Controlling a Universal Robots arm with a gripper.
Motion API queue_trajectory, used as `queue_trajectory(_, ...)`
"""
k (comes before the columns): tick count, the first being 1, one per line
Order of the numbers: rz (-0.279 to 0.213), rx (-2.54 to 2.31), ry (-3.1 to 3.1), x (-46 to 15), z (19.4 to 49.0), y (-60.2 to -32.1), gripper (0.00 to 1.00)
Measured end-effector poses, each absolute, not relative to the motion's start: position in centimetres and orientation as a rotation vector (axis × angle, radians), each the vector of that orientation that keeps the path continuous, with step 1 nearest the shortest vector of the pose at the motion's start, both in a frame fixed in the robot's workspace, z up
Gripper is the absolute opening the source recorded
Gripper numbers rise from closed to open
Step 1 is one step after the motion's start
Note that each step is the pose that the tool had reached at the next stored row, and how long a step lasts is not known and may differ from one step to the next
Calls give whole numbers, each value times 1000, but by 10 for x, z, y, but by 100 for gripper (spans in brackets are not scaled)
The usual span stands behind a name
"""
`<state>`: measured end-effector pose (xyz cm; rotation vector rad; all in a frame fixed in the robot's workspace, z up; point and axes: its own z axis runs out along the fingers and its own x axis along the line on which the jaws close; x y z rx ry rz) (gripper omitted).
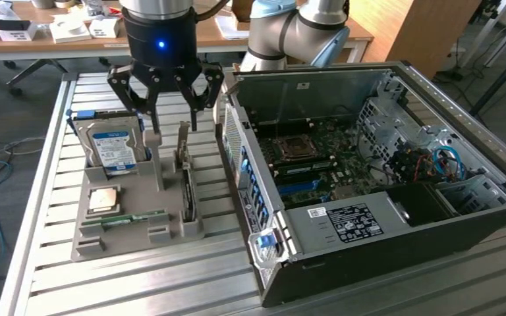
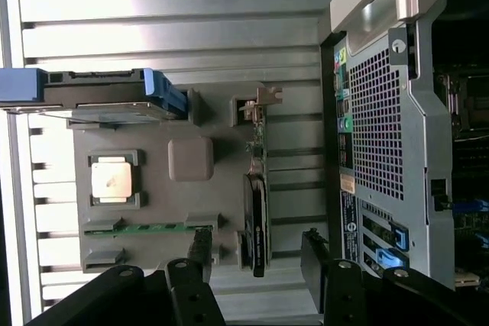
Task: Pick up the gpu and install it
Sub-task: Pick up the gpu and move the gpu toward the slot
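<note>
The gpu [image 1: 186, 184] stands on its edge in a slot of the grey holder [image 1: 121, 240], with its pale bracket end toward the back. In the wrist view the gpu [image 2: 257, 188] appears edge-on as a thin dark strip. My gripper [image 1: 172, 122] hangs well above the card's middle and is open. In the wrist view the gripper [image 2: 257, 253] has one finger on each side of the card line, touching nothing.
In the same holder [image 2: 191, 159] are a blue-labelled hard drive [image 1: 112, 148], a processor chip [image 1: 103, 197] and a green memory stick [image 1: 134, 218]. The open computer case [image 1: 367, 184] lies right beside the holder, motherboard [image 1: 315, 158] exposed. Slatted metal table [image 1: 147, 283] underneath.
</note>
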<state>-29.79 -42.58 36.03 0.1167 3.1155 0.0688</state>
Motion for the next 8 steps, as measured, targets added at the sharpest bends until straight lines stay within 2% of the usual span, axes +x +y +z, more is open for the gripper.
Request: queue_trajectory(8,69,117,3116,-298,351,-426,59)
